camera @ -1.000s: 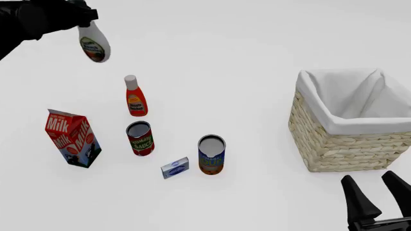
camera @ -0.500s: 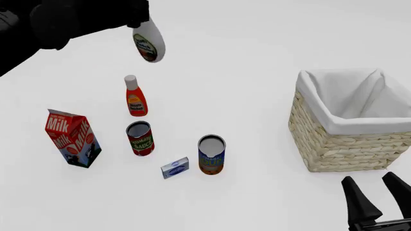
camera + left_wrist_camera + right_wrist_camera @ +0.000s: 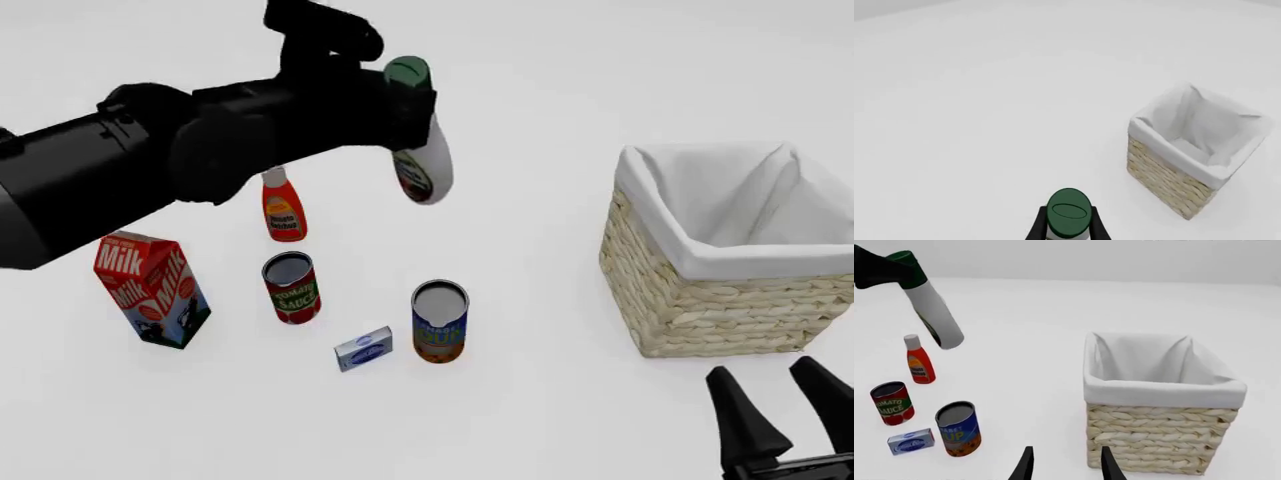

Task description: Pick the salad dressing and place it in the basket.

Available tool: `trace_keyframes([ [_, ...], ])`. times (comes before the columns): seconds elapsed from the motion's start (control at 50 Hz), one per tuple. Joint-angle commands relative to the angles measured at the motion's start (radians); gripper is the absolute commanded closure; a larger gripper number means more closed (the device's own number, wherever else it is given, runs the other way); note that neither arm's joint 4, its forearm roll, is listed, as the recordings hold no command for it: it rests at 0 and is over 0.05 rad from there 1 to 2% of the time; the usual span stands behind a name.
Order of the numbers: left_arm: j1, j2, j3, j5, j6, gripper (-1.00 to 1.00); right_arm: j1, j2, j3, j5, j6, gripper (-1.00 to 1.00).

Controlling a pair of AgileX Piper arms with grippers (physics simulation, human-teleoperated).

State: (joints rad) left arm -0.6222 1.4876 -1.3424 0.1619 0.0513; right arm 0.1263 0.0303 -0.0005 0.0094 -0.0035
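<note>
The salad dressing [image 3: 424, 160] hangs in the air well left of the basket [image 3: 727, 290], above the cans, pinched at its green cap and neck by the left gripper [image 3: 400, 95]. It is stiff, smooth plastic, probably slippery and free to swing, so the waisted neck is the sensible hold. It has travelled markedly closer to the basket in the last second; the right gripper [image 3: 787, 415] waits parted and empty in front of the basket.
</note>
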Motion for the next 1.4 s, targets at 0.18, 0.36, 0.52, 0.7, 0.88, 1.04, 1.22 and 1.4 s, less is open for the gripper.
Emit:
trace_keyframes([
  [0.18,-0.087,0.005,0.052,-0.043,0.007,1.0,0.103,0.074,-0.016,-0.055,-0.068,-1.0],
  [0.36,-0.099,0.006,0.055,-0.043,0.006,1.0,0.152,0.25,-0.087,-0.128,-0.186,-1.0],
  [0.52,-0.105,0.009,0.053,-0.041,0.015,1.0,0.205,0.367,-0.18,-0.151,-0.249,-1.0],
  [0.7,-0.114,0.012,0.065,-0.048,0.024,1.0,0.279,0.489,-0.271,-0.178,-0.288,-1.0],
  [0.88,-0.133,0.018,0.073,-0.05,0.035,1.0,0.327,0.568,-0.349,-0.191,-0.309,-1.0],
  [1.04,-0.144,0.013,0.07,-0.04,0.027,1.0,0.376,0.631,-0.395,-0.23,-0.342,-1.0],
  [1.22,-0.154,0.004,0.072,-0.033,0.019,1.0,0.436,0.706,-0.44,-0.29,-0.385,-1.0],
  [1.4,-0.162,-0.002,0.069,-0.025,0.011,1.0,0.488,0.758,-0.462,-0.333,-0.398,-1.0],
])
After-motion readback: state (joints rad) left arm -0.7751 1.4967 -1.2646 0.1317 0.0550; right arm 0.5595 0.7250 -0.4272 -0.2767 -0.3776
